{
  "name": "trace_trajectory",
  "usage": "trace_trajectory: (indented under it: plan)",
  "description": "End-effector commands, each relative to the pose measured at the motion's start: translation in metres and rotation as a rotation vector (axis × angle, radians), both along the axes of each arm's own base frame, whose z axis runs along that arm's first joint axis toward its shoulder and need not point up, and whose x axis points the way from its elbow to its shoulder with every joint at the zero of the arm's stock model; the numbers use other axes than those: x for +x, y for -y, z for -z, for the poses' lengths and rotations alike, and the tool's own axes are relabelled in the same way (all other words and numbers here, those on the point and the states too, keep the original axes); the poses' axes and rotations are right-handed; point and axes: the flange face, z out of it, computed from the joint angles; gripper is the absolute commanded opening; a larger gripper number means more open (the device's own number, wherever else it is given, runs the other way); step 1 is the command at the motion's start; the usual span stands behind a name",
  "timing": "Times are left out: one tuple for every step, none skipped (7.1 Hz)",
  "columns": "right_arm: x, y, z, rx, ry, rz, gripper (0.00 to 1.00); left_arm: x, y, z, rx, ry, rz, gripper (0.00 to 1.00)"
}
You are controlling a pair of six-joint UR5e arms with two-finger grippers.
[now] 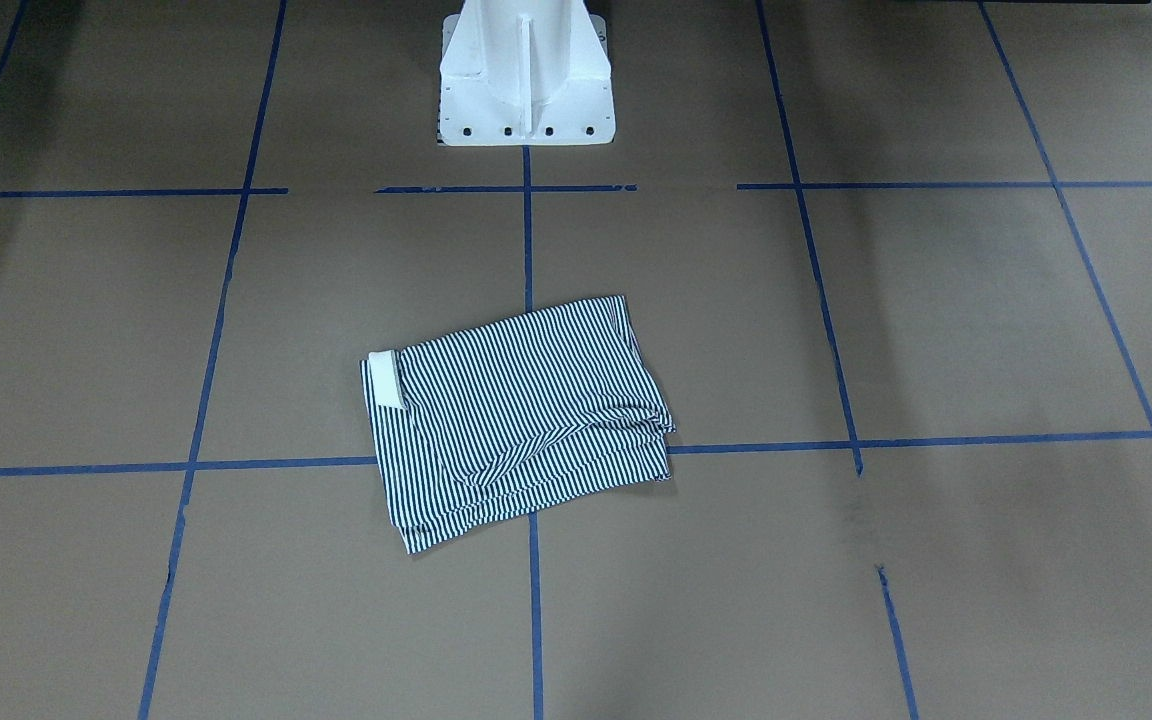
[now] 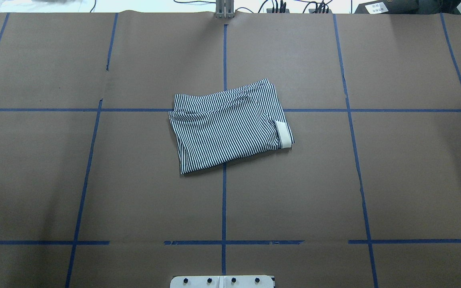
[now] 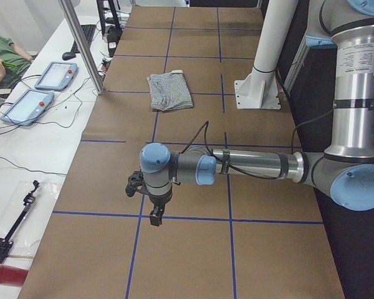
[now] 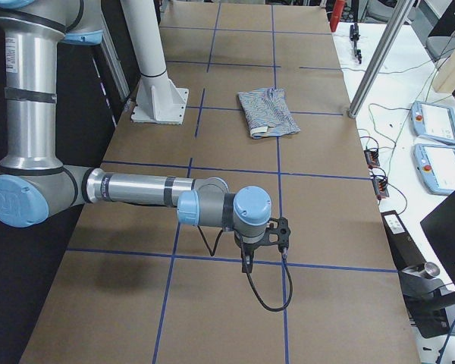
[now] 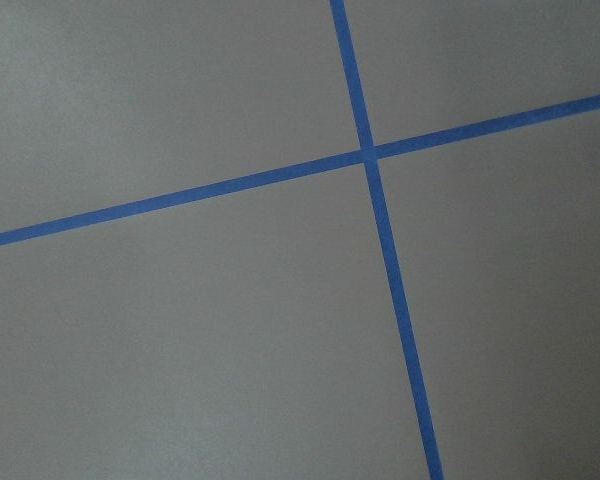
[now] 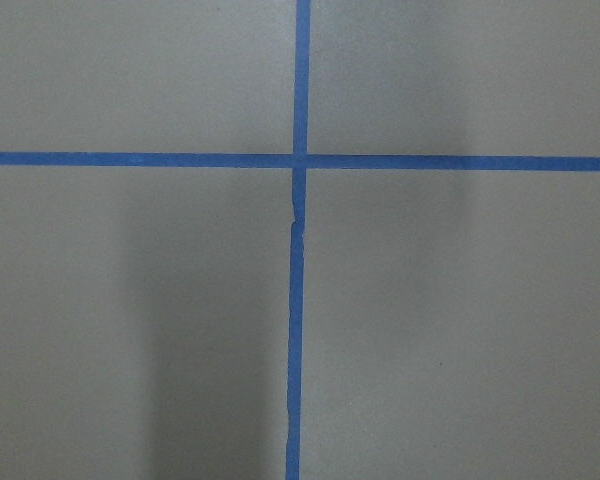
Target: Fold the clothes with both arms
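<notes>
The white pedestal base (image 2: 222, 281) stood at the table's near edge, cut off by the overhead frame. The grey-and-silver left arm (image 3: 249, 165) reached low over the left end of the brown paper-covered table (image 2: 142, 200). The black two-finger left gripper (image 3: 155, 218) pointed down above a blue tape line (image 3: 193, 218). The right arm (image 4: 136, 187) did likewise at the right end, right gripper (image 4: 246, 264) downward. Both grippers appeared only in the side views, so it could not be told whether the fingers were apart or together. The navy-and-white striped polo shirt (image 2: 226, 128) lay folded at mid-table, well apart from both grippers. Only a strip of its cream collar (image 2: 283, 135) showed, at the shirt's right edge. Black cables (image 2: 278, 6) at the far edge were cut off.
</notes>
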Motion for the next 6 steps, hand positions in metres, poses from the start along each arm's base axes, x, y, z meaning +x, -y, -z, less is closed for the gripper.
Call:
trace_trajectory:
  plan:
    - [-0.0052,0.0032,0.0017,0.007,0.001,-0.01,1.0,0.0003,0.0052,-0.0098,-0.031,-0.011,0.094,1.0]
    - [-0.006,0.0032,0.001,0.006,0.001,-0.009,1.0,0.0034,0.0051,-0.0067,-0.049,-0.053,0.112,1.0]
    - [-0.006,0.0024,0.0002,0.004,0.001,-0.009,1.0,0.0052,0.0041,-0.0063,-0.054,-0.078,0.109,1.0]
    - [-0.0054,0.0024,0.0011,0.005,0.002,-0.01,1.0,0.0051,0.004,-0.0072,-0.055,-0.076,0.11,1.0]
    - [-0.0054,0.0024,0.0011,0.006,0.002,-0.01,1.0,0.0051,0.0041,-0.0064,-0.054,-0.076,0.109,1.0]
    - [-0.0054,0.0016,-0.0003,0.002,0.002,-0.01,1.0,0.0051,0.0041,-0.0064,-0.053,-0.076,0.108,1.0]
